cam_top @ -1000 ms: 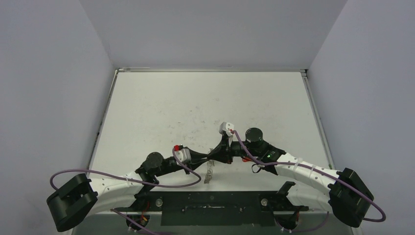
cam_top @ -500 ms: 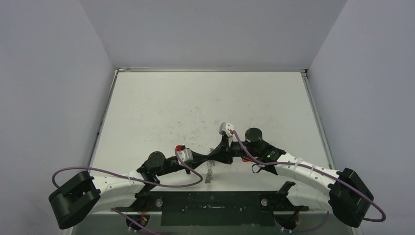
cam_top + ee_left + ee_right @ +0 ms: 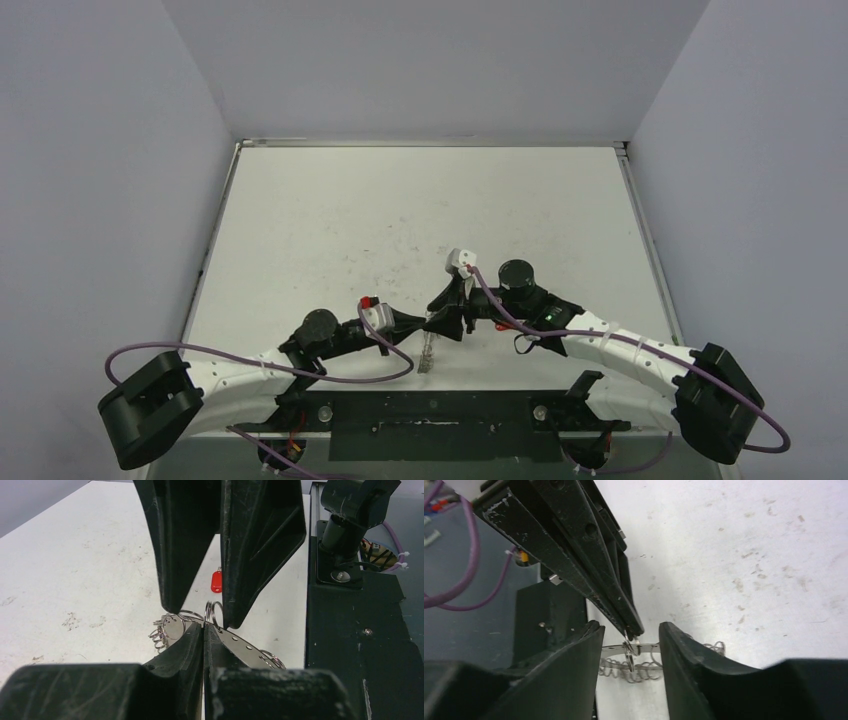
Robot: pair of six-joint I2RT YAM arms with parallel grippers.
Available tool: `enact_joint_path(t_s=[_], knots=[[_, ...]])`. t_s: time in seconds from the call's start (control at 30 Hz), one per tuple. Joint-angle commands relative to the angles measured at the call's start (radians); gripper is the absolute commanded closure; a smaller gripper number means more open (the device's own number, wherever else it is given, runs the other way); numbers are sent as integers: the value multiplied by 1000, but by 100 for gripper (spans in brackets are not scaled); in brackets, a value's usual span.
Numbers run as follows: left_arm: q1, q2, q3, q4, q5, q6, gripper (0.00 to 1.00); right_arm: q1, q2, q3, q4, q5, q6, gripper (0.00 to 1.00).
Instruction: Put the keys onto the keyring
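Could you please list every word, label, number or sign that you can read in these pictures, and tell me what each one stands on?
No readable text in any view.
Red key tag: looks plain, but it is too small to rule out fine print.
Keyring: bare metal, no engraving visible.
Right arm: only a green light, no lettering.
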Motion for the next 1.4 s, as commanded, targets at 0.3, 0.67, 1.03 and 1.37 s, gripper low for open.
enact_joint_path(t_s=[0.3,0.67,1.03,1.37], knots=[[-2,-89,44,-64,-27,28,100,4,-130,60,-6,182,-9,24],[-5,-139,63,-180,-21,98,100,0,-243,27,-158,222,-140,25],[-14,-212,38,-222,9,241,100,-2,-272,-4,-178,262,-126,27],[-16,-221,33,-239,-2,234,100,-3,-311,-52,-183,342,-66,33]])
